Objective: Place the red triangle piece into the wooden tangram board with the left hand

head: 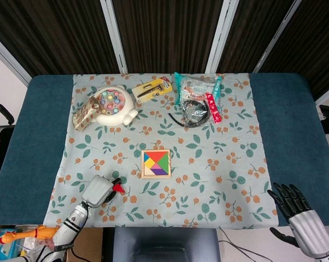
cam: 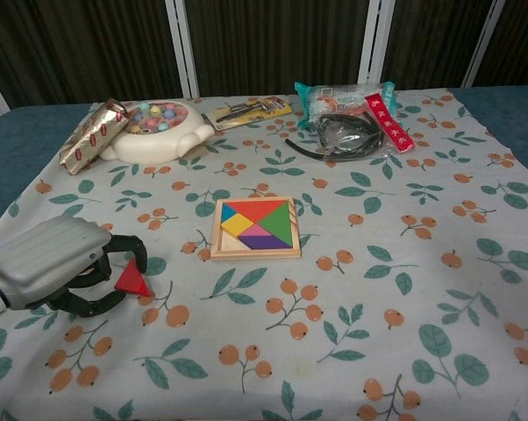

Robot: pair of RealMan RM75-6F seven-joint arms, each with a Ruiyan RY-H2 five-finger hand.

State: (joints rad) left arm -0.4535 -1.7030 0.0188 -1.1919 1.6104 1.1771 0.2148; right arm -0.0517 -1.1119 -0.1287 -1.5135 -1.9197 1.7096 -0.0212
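Note:
The red triangle piece (head: 119,188) (cam: 132,280) sits low over the floral cloth at the front left. My left hand (head: 98,191) (cam: 52,267) curls around it, one fingertip on its top corner and the thumb under its near side. The wooden tangram board (head: 156,164) (cam: 256,228) lies flat in the middle of the cloth, up and to the right of the hand, with coloured pieces in it. My right hand (head: 297,212) hangs past the table's front right corner, fingers spread, holding nothing; the chest view does not show it.
At the back stand a white fishing-game toy (head: 112,105) (cam: 154,129), a gold wrapped bar (cam: 92,133), a yellow carded tool (head: 151,89), a snack packet (head: 197,86) and black cables (cam: 343,136). Blue table cover (head: 295,125) flanks the cloth.

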